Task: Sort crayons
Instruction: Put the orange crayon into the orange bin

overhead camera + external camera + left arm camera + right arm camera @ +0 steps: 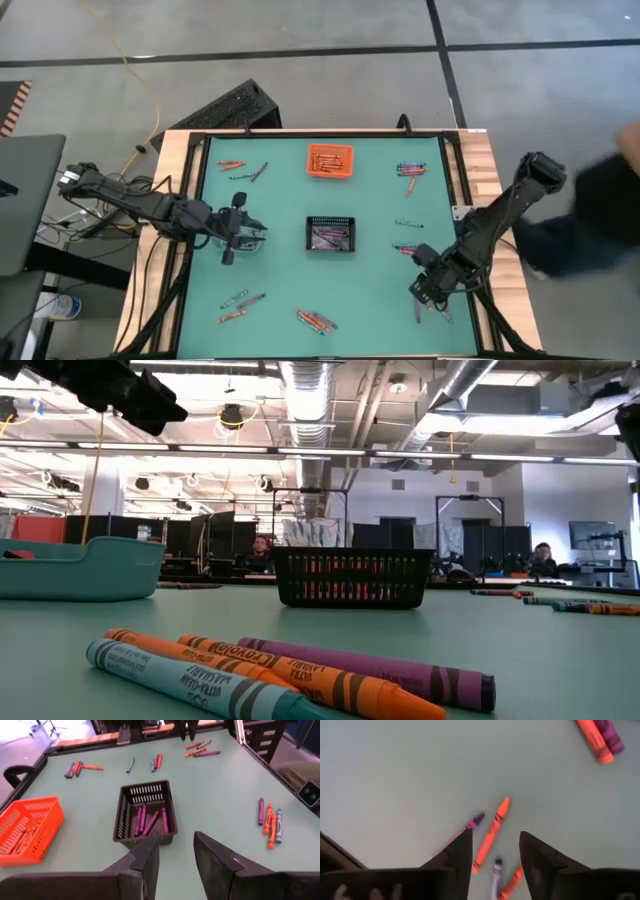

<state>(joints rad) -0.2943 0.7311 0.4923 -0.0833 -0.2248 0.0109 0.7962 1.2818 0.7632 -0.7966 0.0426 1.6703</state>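
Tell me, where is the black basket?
In the high view the black basket sits in the middle of the green table, straight below the orange basket and to the right of the left gripper.

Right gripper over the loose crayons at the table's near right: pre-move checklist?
1. Right gripper open, nothing held: ok.
2. Target under it: orange crayon lies between the fingers, on the mat: ok.
3. Neighbours: purple crayon and a dark-tipped crayon lie close beside it; risk of a double pick: not ok.
4. Orange bin unobstructed: ok.
5. Left gripper waits apart, left of the black bin: ok.
6. Height above the mat: cannot tell.
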